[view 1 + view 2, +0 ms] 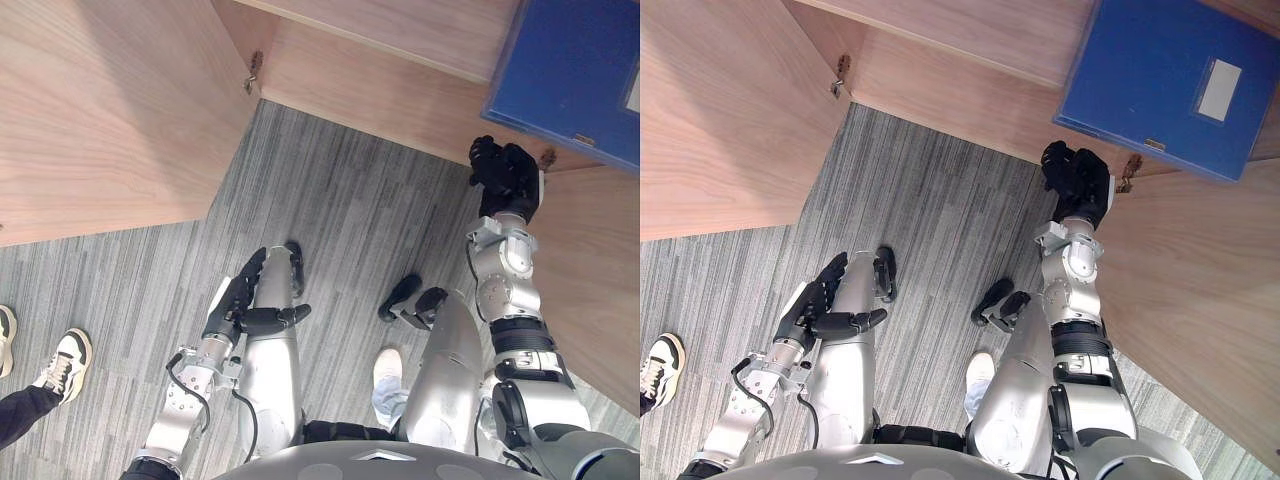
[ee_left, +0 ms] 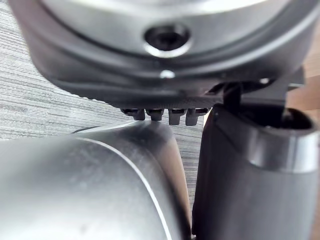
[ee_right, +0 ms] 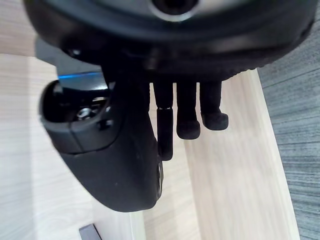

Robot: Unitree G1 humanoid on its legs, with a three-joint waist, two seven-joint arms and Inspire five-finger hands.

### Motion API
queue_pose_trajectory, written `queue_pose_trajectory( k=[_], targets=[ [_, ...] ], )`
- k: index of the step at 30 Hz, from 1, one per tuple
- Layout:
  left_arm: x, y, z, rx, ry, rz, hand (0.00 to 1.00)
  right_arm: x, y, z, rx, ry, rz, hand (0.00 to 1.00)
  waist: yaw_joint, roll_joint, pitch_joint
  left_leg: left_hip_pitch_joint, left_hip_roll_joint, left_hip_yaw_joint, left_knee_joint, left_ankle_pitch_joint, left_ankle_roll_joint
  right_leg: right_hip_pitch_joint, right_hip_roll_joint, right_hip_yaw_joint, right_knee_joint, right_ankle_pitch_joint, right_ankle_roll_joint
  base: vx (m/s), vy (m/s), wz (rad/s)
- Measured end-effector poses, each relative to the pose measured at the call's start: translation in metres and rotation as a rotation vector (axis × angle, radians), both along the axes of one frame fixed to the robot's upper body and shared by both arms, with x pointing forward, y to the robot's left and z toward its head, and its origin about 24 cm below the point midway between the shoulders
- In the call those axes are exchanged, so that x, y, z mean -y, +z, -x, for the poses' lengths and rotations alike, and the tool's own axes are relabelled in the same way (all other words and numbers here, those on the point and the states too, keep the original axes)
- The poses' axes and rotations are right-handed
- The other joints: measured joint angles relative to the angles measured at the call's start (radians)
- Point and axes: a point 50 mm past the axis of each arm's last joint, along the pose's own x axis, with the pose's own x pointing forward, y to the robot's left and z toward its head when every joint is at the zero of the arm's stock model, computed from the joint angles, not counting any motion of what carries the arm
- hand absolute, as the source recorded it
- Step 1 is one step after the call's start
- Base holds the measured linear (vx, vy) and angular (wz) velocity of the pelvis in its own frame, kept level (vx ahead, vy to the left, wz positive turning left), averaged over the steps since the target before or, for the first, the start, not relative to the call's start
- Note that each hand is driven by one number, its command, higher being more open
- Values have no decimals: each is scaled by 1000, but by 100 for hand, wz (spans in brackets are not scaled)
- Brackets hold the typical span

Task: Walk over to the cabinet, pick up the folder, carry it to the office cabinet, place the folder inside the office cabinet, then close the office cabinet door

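Observation:
The blue folder (image 1: 1165, 80) with a white label lies flat on the raised shelf of the office cabinet (image 1: 970, 85), at its right side. My right hand (image 1: 1078, 182) hovers at the cabinet's front edge, just short of the folder's near corner. It holds nothing, and in the right wrist view its fingers (image 3: 188, 117) are curled closed over the wood. My left hand (image 1: 240, 300) hangs low at my left side, fingers relaxed and empty.
The cabinet's left door (image 1: 100, 120) stands wide open, hinged at the corner (image 1: 250, 75). The right door (image 1: 1200, 300) stands open beside my right arm. Grey carpet (image 1: 350, 200) lies between them. A person's shoes (image 1: 62, 365) stand at the left.

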Motion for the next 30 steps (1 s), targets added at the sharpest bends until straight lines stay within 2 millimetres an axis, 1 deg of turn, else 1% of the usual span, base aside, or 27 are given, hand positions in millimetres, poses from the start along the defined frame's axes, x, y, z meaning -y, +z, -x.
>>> queue_pose_trajectory(
  k=[3,5,6,8,12,16,22,30],
  targets=[
    [1,1,0,10,-7,-12,100,0,3,9,38,17,12,0,0,1,0,-6,-1,-4,0,0,0,0,0,-6,-2,0,0,4,1,1],
    [1,2,-1,16,-8,-13,100,1,5,22,78,31,32,0,-1,1,0,-12,-1,-7,3,0,0,-2,0,-8,-2,0,0,0,0,0],
    [1,3,-1,20,-9,-12,100,1,6,25,91,32,36,0,-2,1,0,-12,-1,-6,4,0,1,-2,0,-7,-2,0,0,0,0,0],
    [1,3,-1,21,-7,-12,100,5,7,37,119,24,46,0,-6,1,0,-12,0,-4,5,-1,2,-4,0,-5,-2,0,0,-5,4,-2],
    [-1,3,-1,22,0,-21,100,12,12,53,164,8,64,0,-18,1,1,-12,4,2,7,-3,4,-12,4,5,-1,2,3,-16,5,-5],
    [-3,4,-2,26,9,-26,100,12,16,57,190,4,73,0,-32,0,1,-17,7,11,9,-4,6,-27,6,18,-2,5,8,-2,9,-7],
    [-4,7,-3,44,12,-49,100,12,17,57,197,-3,63,0,-32,-1,1,-32,17,10,15,-9,6,-42,15,20,-3,6,7,8,1,-4],
    [-3,7,-3,45,14,-46,100,9,29,51,240,4,60,0,-32,-3,2,-30,14,10,9,-8,6,-41,13,19,-3,6,8,0,0,0]
  ],
)
